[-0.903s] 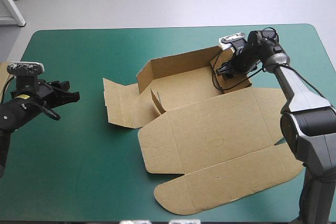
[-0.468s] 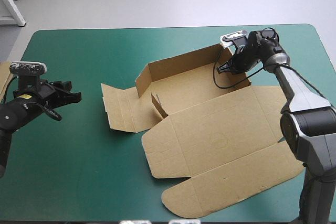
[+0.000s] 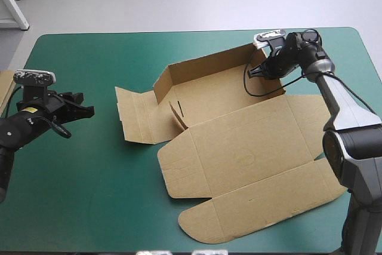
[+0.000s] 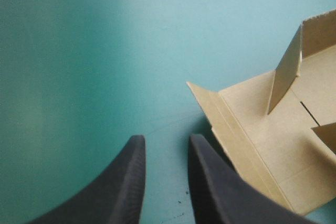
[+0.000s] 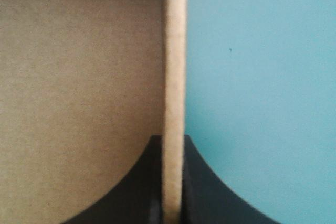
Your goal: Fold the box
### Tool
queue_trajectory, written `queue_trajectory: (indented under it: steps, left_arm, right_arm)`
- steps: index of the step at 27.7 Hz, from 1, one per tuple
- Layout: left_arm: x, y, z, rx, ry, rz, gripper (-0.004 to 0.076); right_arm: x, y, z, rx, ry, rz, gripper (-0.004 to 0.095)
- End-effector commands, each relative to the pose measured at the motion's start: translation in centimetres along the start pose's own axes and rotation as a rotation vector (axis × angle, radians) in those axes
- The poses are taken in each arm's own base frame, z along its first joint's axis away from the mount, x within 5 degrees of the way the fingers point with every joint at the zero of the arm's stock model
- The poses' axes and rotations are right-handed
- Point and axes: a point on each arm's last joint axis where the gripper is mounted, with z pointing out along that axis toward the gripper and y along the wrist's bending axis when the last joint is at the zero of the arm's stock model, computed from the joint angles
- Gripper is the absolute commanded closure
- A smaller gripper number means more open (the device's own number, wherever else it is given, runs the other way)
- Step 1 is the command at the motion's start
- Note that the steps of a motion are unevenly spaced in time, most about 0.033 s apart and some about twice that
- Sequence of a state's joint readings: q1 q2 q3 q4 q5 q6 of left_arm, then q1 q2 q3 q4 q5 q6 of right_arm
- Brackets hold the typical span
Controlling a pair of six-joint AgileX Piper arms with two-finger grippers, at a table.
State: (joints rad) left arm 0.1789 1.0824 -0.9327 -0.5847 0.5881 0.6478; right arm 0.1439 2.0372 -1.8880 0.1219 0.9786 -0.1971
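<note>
The brown box [image 3: 239,147] lies partly formed in the middle of the teal-green table, its back wall [image 3: 203,67] raised and its wide lid [image 3: 250,201] flat toward the front edge. My right gripper [image 3: 255,71] is at the box's right wall, shut on it. In the right wrist view the wall's edge [image 5: 174,66] runs straight up between the black fingers [image 5: 197,182] of that gripper [image 5: 173,148]. My left gripper [image 3: 85,110] hovers left of the box, open and holding nothing. Its fingers [image 4: 128,182] point at bare cover, with the box's flat left flap [image 4: 252,129] just ahead and to the side.
An edge of more brown board [image 3: 5,88] shows at the table's left edge. A small inner flap [image 3: 179,114] stands up inside the box near its left end. Bare teal-green cover [image 3: 89,195] stretches along the front left.
My right gripper has shut on the box's right wall and moved slightly toward the far edge, shifting the box a little. The left arm has barely moved.
</note>
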Motion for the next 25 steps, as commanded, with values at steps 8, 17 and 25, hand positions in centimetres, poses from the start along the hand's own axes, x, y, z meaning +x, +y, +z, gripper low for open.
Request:
queue_trajectory:
  steps: [8,17,25]
  left_arm:
    - [-1.7,-0.1,-1.0,-0.021,-0.119,-0.028,0.0519]
    - [-1.8,0.1,-1.0,-0.037,-0.133,-0.023,0.0519]
    - [-1.4,1.4,1.8,-0.083,-0.09,-0.029,0.0519]
  right_arm:
    - [-1.5,-3.3,-11.6,0.016,-0.29,0.068,0.0917]
    - [-2.6,-2.9,-18.6,-0.026,-0.457,0.057,0.0923]
    - [-3.3,-1.6,-22.1,-0.1,-0.533,0.035,0.0923]
